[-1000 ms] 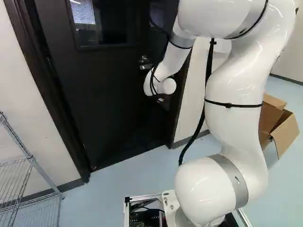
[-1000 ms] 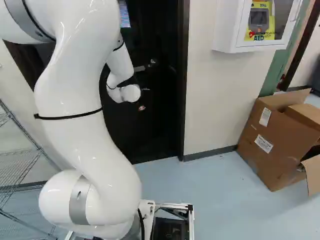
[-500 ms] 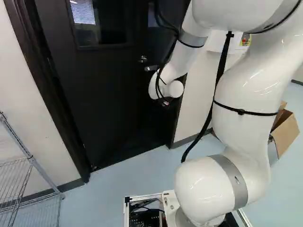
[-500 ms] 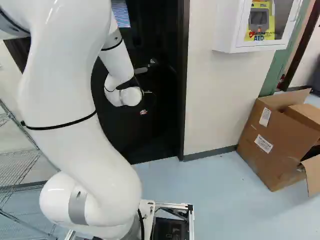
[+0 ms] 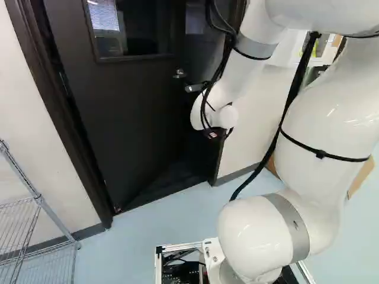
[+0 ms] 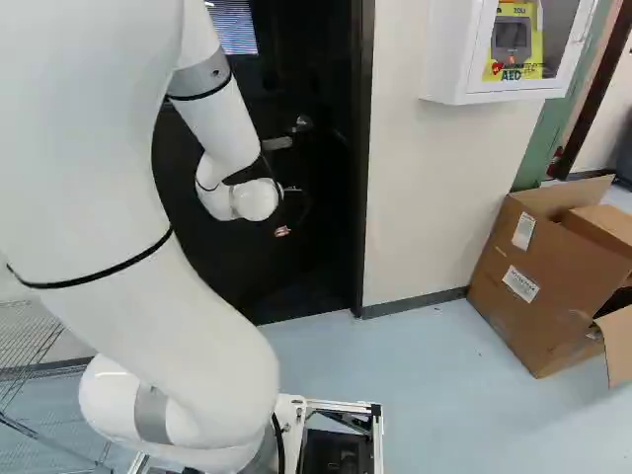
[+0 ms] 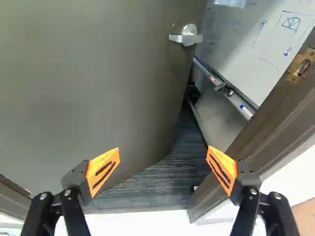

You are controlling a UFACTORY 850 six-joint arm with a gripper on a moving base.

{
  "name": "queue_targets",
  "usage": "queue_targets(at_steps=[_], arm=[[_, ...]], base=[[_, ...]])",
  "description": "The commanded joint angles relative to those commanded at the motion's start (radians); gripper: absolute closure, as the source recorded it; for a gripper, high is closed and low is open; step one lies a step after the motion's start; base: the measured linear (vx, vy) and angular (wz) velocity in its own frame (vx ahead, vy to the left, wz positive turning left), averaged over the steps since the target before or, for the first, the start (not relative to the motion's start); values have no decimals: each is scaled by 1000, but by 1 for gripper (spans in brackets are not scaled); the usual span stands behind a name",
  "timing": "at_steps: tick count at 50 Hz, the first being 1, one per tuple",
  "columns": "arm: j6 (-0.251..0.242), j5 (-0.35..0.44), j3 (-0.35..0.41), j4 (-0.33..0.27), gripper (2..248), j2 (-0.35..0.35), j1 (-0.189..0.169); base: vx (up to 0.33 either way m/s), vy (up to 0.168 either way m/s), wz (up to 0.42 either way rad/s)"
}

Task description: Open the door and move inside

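- Door [image 7: 98,88]: ajar, swung inward, ahead of the gripper [image 7: 163,149]; free edge apart from the frame [image 7: 266,132].
- Handle [image 7: 186,37]: near that free edge, ungripped.
- Gripper: 2 fingers spread wide, nothing pinched.
- Step, my reading: push the door wider. Best to press on its face near the free edge, below the handle, for leverage, and follow the swing's arc.
- Keep both fingers off the frame; 1 could snag there.
- Whiteboard [image 7: 280,34] beyond the gap; hold the base until the gap looks wide enough.

White arm [image 5: 314,136] bent forward, orange-padded fingers [image 7: 97,169] wide apart
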Motion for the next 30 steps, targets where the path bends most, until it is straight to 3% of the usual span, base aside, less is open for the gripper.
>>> queue_targets(at_steps=[30], arm=[[0,0,73,11,3,71,-36]], base=[[0,0,0]])
